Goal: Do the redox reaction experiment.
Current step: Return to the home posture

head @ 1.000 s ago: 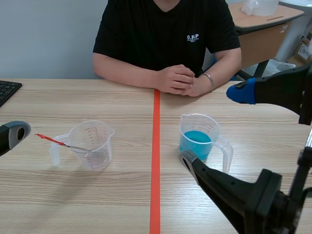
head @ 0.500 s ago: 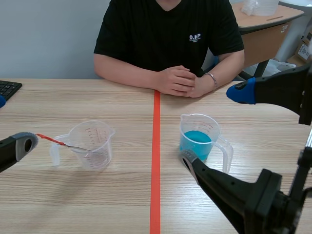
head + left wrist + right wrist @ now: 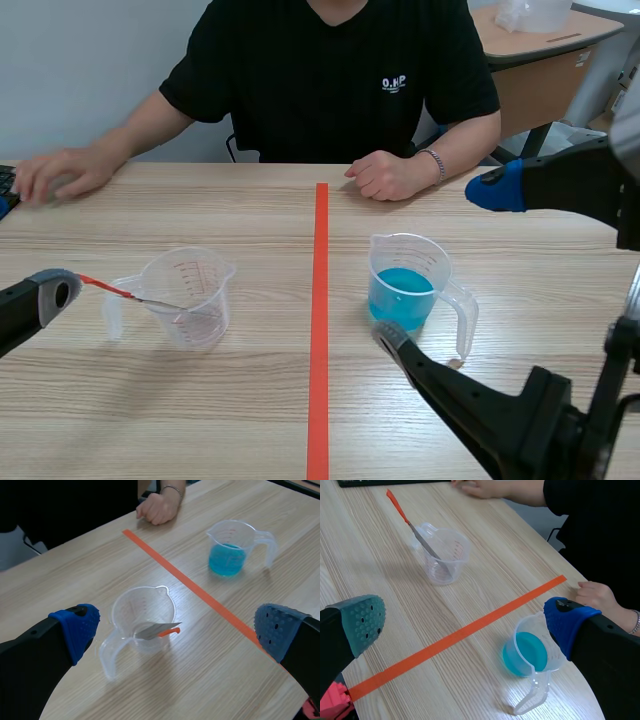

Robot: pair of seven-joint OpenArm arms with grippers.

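1. Two measuring cups stand on the table [image 3: 250, 420], one on either side of the tape line [image 3: 320, 300].
2. Clear cup [image 3: 190, 295]: a red-handled spatula [image 3: 130, 293] leans over its rim.
3. Blue-liquid cup [image 3: 407, 285]: partly filled.
4. Left gripper [image 3: 177, 630]: fingers spread wide, empty, near the clear cup.
5. Right gripper [image 3: 465, 622]: fingers spread wide, empty, above the table near the Blue-liquid cup.

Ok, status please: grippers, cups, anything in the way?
Left gripper open, right gripper open, both empty. Clear cup holds red-handled tool; second cup holds blue liquid. Person's hands on the table beyond the cups.
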